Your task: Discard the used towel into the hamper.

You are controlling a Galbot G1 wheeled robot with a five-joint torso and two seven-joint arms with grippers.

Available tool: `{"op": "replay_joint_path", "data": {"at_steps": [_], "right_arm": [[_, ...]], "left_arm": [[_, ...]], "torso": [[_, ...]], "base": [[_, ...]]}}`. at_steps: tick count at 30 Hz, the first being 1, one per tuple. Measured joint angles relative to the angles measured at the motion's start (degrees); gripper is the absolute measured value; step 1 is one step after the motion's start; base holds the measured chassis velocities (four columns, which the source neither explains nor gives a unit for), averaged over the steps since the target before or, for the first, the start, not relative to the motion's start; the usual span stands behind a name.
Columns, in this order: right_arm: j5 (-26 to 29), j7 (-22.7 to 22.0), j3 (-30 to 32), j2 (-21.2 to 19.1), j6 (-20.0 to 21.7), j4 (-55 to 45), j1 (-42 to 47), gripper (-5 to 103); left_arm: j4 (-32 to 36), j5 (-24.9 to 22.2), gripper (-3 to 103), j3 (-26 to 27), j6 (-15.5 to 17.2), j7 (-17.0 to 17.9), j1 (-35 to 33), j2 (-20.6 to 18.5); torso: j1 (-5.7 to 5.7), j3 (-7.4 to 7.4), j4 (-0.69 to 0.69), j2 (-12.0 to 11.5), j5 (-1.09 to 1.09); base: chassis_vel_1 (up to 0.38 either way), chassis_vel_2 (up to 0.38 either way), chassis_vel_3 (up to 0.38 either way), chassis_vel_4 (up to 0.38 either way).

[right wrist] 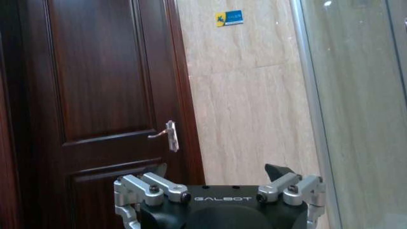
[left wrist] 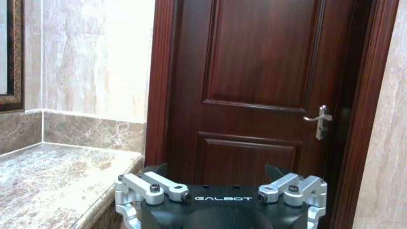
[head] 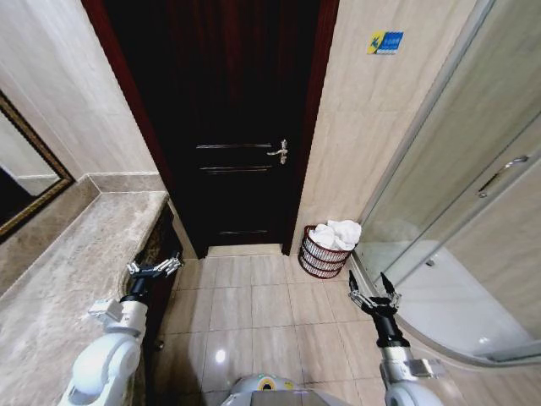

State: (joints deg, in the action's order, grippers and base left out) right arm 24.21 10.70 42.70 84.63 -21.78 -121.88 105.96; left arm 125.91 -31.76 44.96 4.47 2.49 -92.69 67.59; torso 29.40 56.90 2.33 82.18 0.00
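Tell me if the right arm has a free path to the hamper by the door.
Probably yes. The right gripper hangs open and empty over bare floor tiles, and nothing stands between it and the hamper, which already holds a white towel. The hamper sits farther ahead, so the arm may need to stretch.

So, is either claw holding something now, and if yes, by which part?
Nothing is held. The left claw and the right claw are both open and empty. A white towel lies in the hamper.
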Motion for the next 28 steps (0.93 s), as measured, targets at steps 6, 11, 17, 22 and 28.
{"op": "replay_joint_path", "data": {"at_steps": [6,11,17,22,28], "right_arm": [[0.00,0.00,0.00,0.00,0.00,0.00,0.00,100],[0.00,0.00,0.00,0.00,0.00,0.00,0.00,100],[0.00,0.00,0.00,0.00,0.00,0.00,0.00,100],[0.00,0.00,0.00,0.00,0.00,0.00,0.00,100],[0.00,0.00,0.00,0.00,0.00,0.00,0.00,100]], "left_arm": [[0.00,0.00,100,0.00,0.00,0.00,0.00,0.00],[0.00,0.00,100,0.00,0.00,0.00,0.00,0.01],[0.00,0.00,100,0.00,0.00,0.00,0.00,0.00],[0.00,0.00,100,0.00,0.00,0.00,0.00,0.00],[0.00,0.00,100,0.00,0.00,0.00,0.00,0.01]], "torso": [[0.00,0.00,0.00,0.00,0.00],[0.00,0.00,0.00,0.00,0.00],[0.00,0.00,0.00,0.00,0.00],[0.00,0.00,0.00,0.00,0.00],[0.00,0.00,0.00,0.00,0.00]], "base": [[0.000,0.000,0.000,0.000],[0.000,0.000,0.000,0.000],[0.000,0.000,0.000,0.000],[0.000,0.000,0.000,0.000],[0.000,0.000,0.000,0.000]]}}
